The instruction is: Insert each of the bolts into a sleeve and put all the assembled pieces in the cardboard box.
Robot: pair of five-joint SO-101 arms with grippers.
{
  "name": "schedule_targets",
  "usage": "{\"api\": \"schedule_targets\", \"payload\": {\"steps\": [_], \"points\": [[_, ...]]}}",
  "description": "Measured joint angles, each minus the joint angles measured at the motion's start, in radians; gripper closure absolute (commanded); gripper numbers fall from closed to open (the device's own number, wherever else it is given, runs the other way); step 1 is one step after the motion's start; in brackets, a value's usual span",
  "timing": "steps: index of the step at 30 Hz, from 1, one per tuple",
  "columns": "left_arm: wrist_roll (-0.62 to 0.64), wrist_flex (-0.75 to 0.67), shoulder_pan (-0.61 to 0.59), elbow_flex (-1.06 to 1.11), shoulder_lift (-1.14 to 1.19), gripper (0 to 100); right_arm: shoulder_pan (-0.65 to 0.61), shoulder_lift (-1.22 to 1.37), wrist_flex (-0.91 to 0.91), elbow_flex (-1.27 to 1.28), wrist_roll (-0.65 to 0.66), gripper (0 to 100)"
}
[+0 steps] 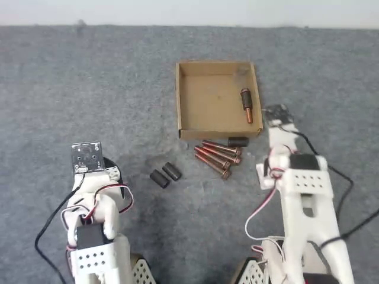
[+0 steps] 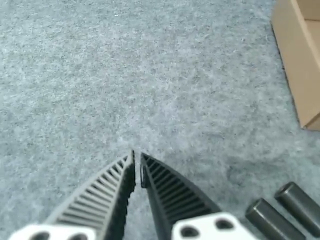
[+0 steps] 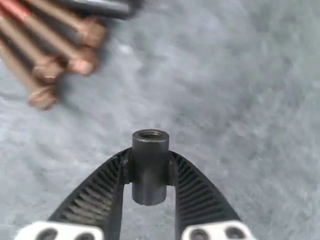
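Note:
My right gripper point(image 3: 150, 154) is shut on a black sleeve point(image 3: 150, 172), held upright with its threaded hole facing the camera, just above the grey carpet. Four copper bolts point(image 3: 52, 47) point(image 1: 218, 155) lie side by side beyond it, and another black sleeve point(image 1: 238, 141) lies by the front wall of the cardboard box point(image 1: 179, 100). One bolt with a sleeve on it point(image 1: 247, 105) lies inside the box. Two more black sleeves point(image 1: 164, 175) point(image 2: 282, 210) lie left of the bolts. My left gripper point(image 2: 137, 159) is shut with nothing in it, low over bare carpet to the left of those sleeves.
The right arm point(image 1: 299, 183) stands right of the bolts, the left arm point(image 1: 95, 201) at the lower left. A corner of the box point(image 2: 300, 65) shows in the left wrist view. Grey carpet covers the table.

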Motion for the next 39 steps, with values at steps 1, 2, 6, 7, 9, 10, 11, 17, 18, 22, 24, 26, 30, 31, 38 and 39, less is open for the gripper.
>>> {"api": "schedule_targets", "payload": {"steps": [1, 2, 6, 7, 9, 10, 11, 17, 18, 22, 24, 26, 30, 31, 38, 39], "points": [[0.000, 0.000, 0.000, 0.000, 0.000, 99, 0.026, -0.014, -0.031, 0.038, 0.000, 99.2], [0.000, 0.000, 0.000, -0.002, 0.000, 99, 0.054, -0.028, -0.063, 0.075, 0.000, 99.2], [0.000, 0.031, 0.000, -0.018, 0.000, 99, 0.181, -0.083, -0.153, 0.198, 0.000, 99.2], [0.000, 0.037, 0.000, -0.025, 0.000, 99, 0.209, -0.095, -0.169, 0.227, 0.000, 99.2], [0.000, 0.040, 0.000, -0.043, 0.002, 99, 0.256, -0.115, -0.198, 0.275, 0.017, 99.2], [0.000, 0.040, 0.000, -0.060, 0.011, 99, 0.269, -0.124, -0.204, 0.293, 0.037, 99.2], [0.000, 0.041, 0.000, -0.083, 0.029, 99, 0.278, -0.132, -0.206, 0.301, 0.052, 99.2], [0.000, 0.043, 0.026, -0.299, 0.324, 99, 0.301, -0.176, -0.207, 0.315, 0.078, 99.2], [0.000, 0.043, 0.032, -0.342, 0.390, 99, 0.304, -0.176, -0.207, 0.315, 0.080, 99.2], [0.000, 0.043, 0.071, -0.512, 0.641, 99, 0.304, -0.178, -0.207, 0.315, 0.080, 99.2], [-0.015, 0.043, 0.101, -0.589, 0.750, 99, 0.304, -0.178, -0.207, 0.315, 0.081, 99.2], [-0.083, 0.043, 0.146, -0.655, 0.836, 99, 0.304, -0.178, -0.207, 0.315, 0.083, 99.2], [-0.258, 0.043, 0.258, -0.744, 0.948, 99, 0.304, -0.178, -0.207, 0.315, 0.086, 99.2], [-0.296, 0.043, 0.285, -0.758, 0.964, 99, 0.304, -0.178, -0.207, 0.315, 0.086, 99.2], [-0.459, 0.011, 0.477, -0.796, 1.049, 95, 0.304, -0.180, -0.207, 0.333, 0.086, 99.2], [-0.474, 0.009, 0.494, -0.809, 1.065, 93, 0.304, -0.181, -0.207, 0.334, 0.086, 99.2]]}}
